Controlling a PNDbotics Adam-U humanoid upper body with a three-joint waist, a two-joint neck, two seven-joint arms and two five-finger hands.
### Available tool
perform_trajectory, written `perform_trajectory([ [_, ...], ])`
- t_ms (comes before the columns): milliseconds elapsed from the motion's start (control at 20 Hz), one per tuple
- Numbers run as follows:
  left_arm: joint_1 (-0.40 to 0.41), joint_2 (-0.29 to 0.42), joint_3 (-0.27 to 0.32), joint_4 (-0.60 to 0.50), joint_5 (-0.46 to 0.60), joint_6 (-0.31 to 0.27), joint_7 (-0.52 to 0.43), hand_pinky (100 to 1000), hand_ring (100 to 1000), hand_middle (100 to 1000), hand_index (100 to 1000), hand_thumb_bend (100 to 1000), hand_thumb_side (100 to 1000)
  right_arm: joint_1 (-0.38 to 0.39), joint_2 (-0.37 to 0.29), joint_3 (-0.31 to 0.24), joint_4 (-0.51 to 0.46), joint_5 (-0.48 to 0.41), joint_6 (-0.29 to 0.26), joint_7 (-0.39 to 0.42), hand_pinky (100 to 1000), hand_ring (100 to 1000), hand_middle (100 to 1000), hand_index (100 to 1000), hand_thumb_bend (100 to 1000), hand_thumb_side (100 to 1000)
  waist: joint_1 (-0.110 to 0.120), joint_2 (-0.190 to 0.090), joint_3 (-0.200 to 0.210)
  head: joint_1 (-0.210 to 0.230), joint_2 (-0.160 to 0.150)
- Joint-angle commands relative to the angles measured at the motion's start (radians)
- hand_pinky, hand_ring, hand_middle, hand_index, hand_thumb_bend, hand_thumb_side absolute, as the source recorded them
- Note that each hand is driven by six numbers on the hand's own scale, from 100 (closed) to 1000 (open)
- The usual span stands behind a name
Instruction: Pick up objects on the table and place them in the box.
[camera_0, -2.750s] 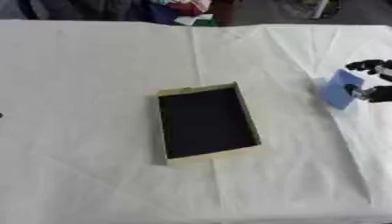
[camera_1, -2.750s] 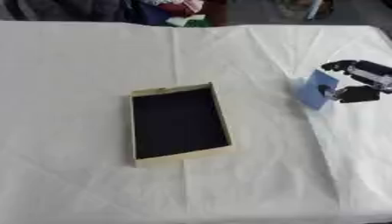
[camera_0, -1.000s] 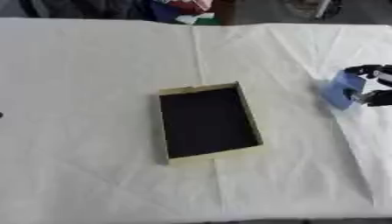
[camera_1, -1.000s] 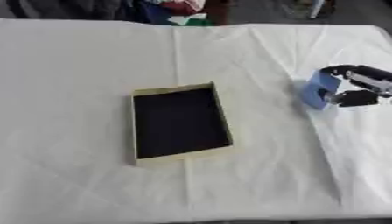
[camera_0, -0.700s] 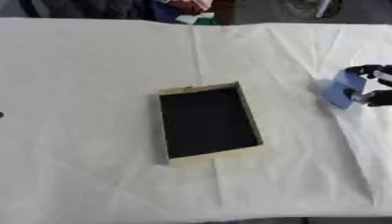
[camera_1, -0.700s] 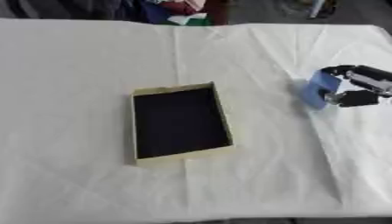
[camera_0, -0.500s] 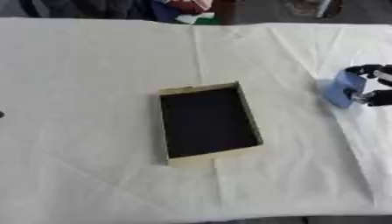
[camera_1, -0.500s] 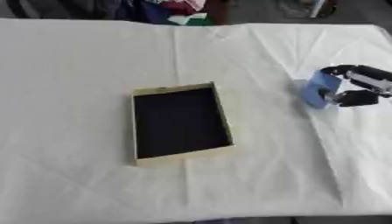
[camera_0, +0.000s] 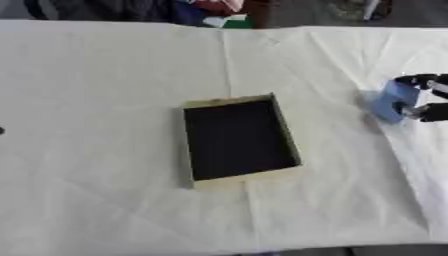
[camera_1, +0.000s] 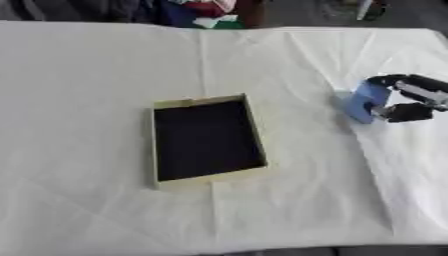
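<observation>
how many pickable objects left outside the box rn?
1. A blue object sits right of the box, with the right hand curled round it. The box's dark inside shows nothing, and no other objects show on the white cloth.

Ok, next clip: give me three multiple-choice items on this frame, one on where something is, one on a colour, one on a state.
1. Where is the blue object relative to the box?
A. inside it
B. to its right, near the table's right edge
C. to its left

2. What colour is the inside of the box?
A. black
B. red
C. white

3. What is the right hand doing?
A. resting open and flat on the cloth
B. reaching into the box
C. curled round the blue object

Key: 1 B, the blue object sits well right of the box, apart from it. 2 A, the box has a black interior inside a pale rim. 3 C, the right hand has fingers above and thumb below the blue object, pinching it.
</observation>
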Motion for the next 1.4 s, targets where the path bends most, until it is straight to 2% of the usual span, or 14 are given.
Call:
perform_trajectory([
  [50,-0.012,0.009,0.002,-0.017,0.003,-0.001,-0.002,727,440,479,658,453,774,-0.002,-0.025,-0.007,0.003,0.022,-0.001,-0.016,907,897,714,932,163,554,0.002,-0.009,-0.001,0.001,-0.009],
  [250,-0.011,0.009,0.002,-0.017,0.003,-0.001,-0.003,727,440,479,658,453,774,-0.002,-0.025,-0.009,-0.006,0.045,-0.001,-0.047,856,821,483,852,104,335,0.003,-0.009,0.0,0.0,-0.009],
  [400,-0.011,0.009,0.003,-0.017,0.003,-0.001,-0.003,727,440,479,658,453,774,-0.002,-0.024,-0.01,-0.011,0.052,0.002,-0.071,832,789,415,817,100,258,0.003,-0.01,0.001,0.0,-0.009],
  [850,-0.009,0.009,0.004,-0.016,0.004,-0.002,-0.003,728,439,479,658,451,775,-0.004,-0.026,-0.013,-0.051,0.061,-0.003,-0.116,817,771,381,799,100,201,0.003,-0.012,-0.002,0.001,-0.008],
  [1000,-0.007,0.009,0.005,-0.016,0.004,-0.002,-0.002,728,439,478,658,451,775,-0.013,-0.036,-0.019,-0.134,0.081,-0.017,-0.118,820,773,379,801,100,164,0.004,-0.014,-0.006,0.001,-0.006],
  [1200,-0.004,0.008,0.005,-0.015,0.003,-0.002,-0.002,728,439,478,658,451,775,-0.028,-0.051,-0.027,-0.313,0.081,-0.028,-0.1,839,778,379,803,100,120,0.004,-0.017,-0.009,0.001,-0.002],
  [1400,-0.003,0.006,0.004,-0.015,0.004,-0.003,-0.002,729,439,478,657,451,775,-0.04,-0.056,-0.011,-0.5,0.099,-0.038,-0.052,868,785,386,805,100,109,0.003,-0.019,-0.01,-0.002,-0.001],
])
